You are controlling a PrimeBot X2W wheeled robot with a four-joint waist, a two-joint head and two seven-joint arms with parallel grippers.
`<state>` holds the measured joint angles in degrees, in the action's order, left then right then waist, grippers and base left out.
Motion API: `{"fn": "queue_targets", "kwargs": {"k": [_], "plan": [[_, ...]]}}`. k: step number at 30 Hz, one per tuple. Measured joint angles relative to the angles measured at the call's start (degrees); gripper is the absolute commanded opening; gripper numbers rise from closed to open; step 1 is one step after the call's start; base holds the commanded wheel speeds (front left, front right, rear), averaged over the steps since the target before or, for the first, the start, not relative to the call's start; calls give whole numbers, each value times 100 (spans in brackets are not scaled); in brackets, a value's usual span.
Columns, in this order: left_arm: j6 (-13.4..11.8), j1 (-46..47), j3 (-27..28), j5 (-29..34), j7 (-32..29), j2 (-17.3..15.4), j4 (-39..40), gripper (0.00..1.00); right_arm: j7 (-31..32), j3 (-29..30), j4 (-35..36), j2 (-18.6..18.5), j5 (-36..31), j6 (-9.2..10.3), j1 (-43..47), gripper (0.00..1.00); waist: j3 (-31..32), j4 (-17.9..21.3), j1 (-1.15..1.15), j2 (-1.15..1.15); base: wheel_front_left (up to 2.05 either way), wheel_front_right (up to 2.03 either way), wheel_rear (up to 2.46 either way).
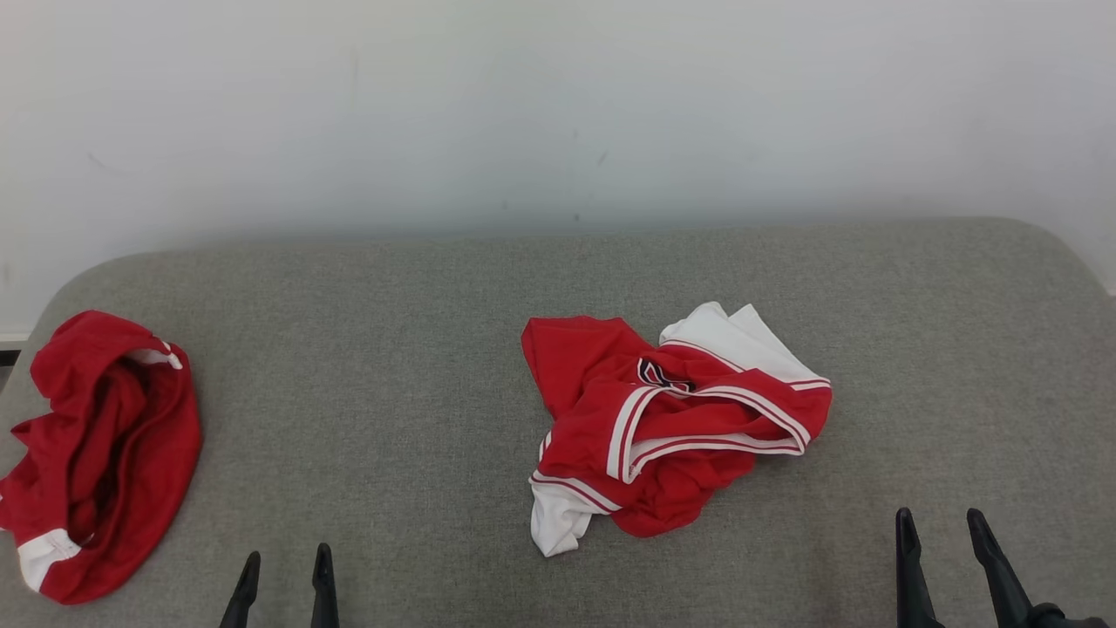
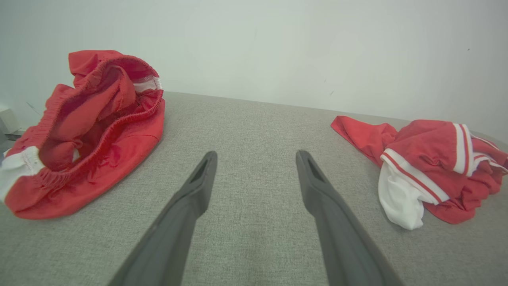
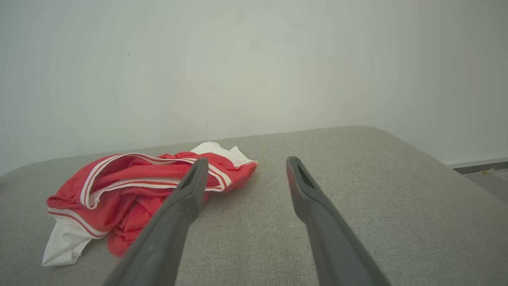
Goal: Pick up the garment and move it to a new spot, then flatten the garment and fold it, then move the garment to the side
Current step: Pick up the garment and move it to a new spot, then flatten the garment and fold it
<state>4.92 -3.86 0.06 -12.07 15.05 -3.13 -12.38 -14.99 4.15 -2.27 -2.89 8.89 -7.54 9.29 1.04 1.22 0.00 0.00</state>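
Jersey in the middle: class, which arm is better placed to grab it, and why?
Right, probably. The right gripper stands open nearer the jersey; the left gripper, also open, sits farther off, closer to the shorts.

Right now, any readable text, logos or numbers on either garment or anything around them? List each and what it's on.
Nothing in these views reads as text.
On the red-and-white garment, a dark print: mostly buried in folds and unreadable, so I cannot tell letters from numbers.
On the red garment at the left: no lettering visible.
On the grey surface and the wall: none.
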Motion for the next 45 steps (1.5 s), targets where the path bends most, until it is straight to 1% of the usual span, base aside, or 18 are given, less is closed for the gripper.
{"fn": "queue_targets", "kwargs": {"k": [10, 31, 34, 37, 40, 43, 45], "plan": [[113, 8, 96, 15, 0, 16, 113, 100, -1, 46, -178, 1, 87, 0, 0, 100, -45, -25, 0, 0, 0, 0, 0], [114, 90, 36, -14, 0, 18, -75, 100, 0, 41, -245, 1, 163, 0, -75, 100, -72, 39, 0, 0, 0, 0, 0], [121, 104, 24, -158, 0, 16, -104, 100, -1, 32, -248, 1, 169, 0, -76, 100, -73, 62, 0, 0, 0, 0, 0], [163, 207, -157, -169, 0, 16, -145, 100, -1, -15, -259, 1, 169, 0, -90, 100, -82, 113, 0, 0, 0, 0, 0], [175, 426, -454, -155, -1, 19, -277, 100, -1, -49, -255, 1, 170, 0, -114, 100, -98, 203, 0, 1, 0, 0, 0], [218, 758, -824, -113, 0, 16, -525, 100, -1, -64, -247, 1, 186, 0, -119, 100, -124, 331, 0, 0, 0, 0, 0], [223, 1032, -1105, -109, -141, 2, -692, 100, -1, -90, -245, 1, 204, 0, -126, 100, -147, 434, 0, 0, 0, 0, 0]]}}
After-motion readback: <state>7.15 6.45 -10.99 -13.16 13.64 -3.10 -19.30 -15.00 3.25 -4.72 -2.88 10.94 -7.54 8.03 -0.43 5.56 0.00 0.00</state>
